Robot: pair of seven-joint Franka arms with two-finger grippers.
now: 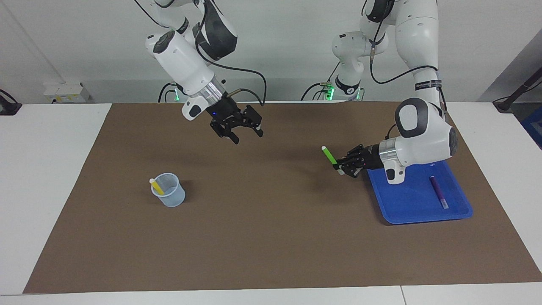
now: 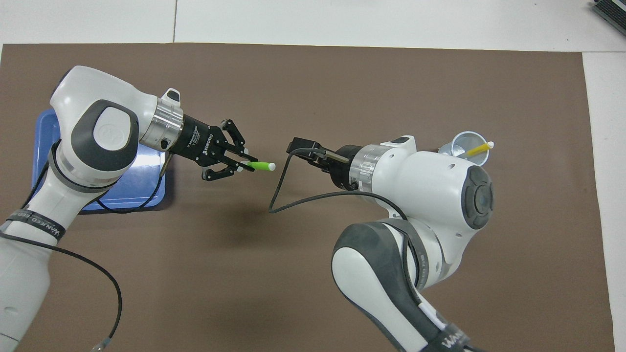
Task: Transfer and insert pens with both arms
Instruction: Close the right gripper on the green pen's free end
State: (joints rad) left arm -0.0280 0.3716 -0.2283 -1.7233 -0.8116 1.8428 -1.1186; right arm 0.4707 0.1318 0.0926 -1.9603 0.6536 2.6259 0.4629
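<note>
My left gripper (image 1: 341,166) (image 2: 240,164) is shut on the bright green pen (image 1: 329,155) (image 2: 260,166). It holds the pen in the air over the brown mat, just off the blue tray (image 1: 406,205) (image 2: 142,183), with the pen's white tip toward the mat's middle. My right gripper (image 1: 244,134) hangs open and empty over the middle of the mat. In the overhead view it reaches left toward the green pen. The purple pen (image 1: 438,193) lies in the tray. The yellow pen (image 1: 156,185) (image 2: 478,148) leans in a clear cup (image 1: 169,197) (image 2: 464,145).
A brown mat (image 1: 271,237) (image 2: 313,73) covers most of the white table. The cup stands toward the right arm's end and the tray toward the left arm's end. A black cable (image 2: 293,198) loops from the right wrist.
</note>
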